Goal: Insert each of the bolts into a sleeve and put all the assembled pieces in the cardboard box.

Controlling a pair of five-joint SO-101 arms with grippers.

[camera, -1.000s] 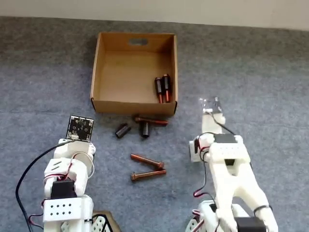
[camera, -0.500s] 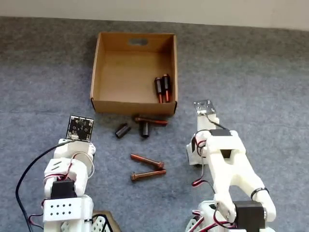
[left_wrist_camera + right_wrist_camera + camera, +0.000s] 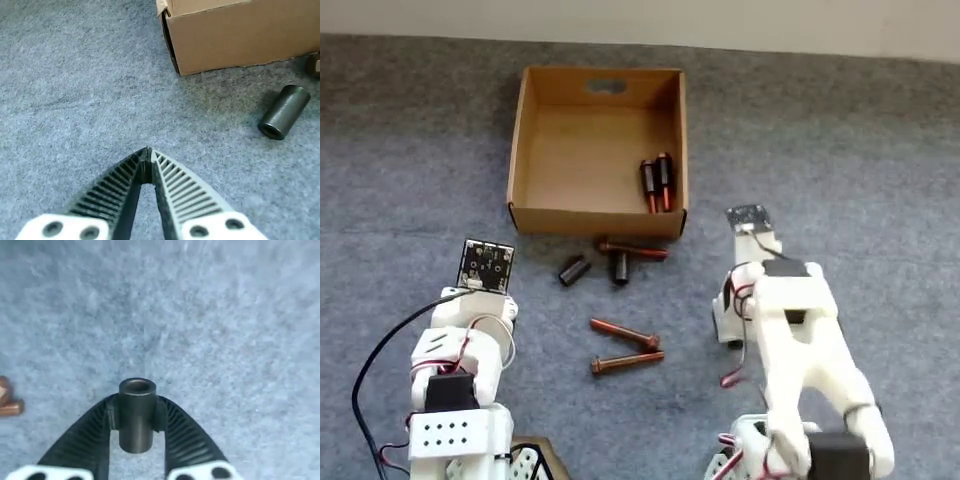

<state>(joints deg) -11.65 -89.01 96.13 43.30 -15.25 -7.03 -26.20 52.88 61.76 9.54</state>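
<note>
Grey carpet (image 3: 840, 150) holds three bolts (image 3: 625, 333), two sleeves (image 3: 575, 269); box (image 3: 598, 220) holds two assembled pieces (image 3: 665, 182).

Likely a robotics lab bench: a grey carpet mat (image 3: 890, 140) (coarse, felt-like) covers the surface, and the left arm (image 3: 455, 370) trails a black cable (image 3: 358, 400).

Both arms are white printed plastic with black servo blocks set between the links. The left arm (image 3: 455, 372) has a black cable (image 3: 378, 362) looping off its side, thin red wires (image 3: 470, 345) and a base block dotted with small holes. A black square camera board (image 3: 486, 264) sits behind its fingers. The right arm (image 3: 790, 335) trails red and black wires. The left gripper (image 3: 146, 156) and right gripper (image 3: 136, 407) have black ribbed fingers (image 3: 175, 185), tapering forward from white mounts (image 3: 210, 230) with round screw holes.
</note>
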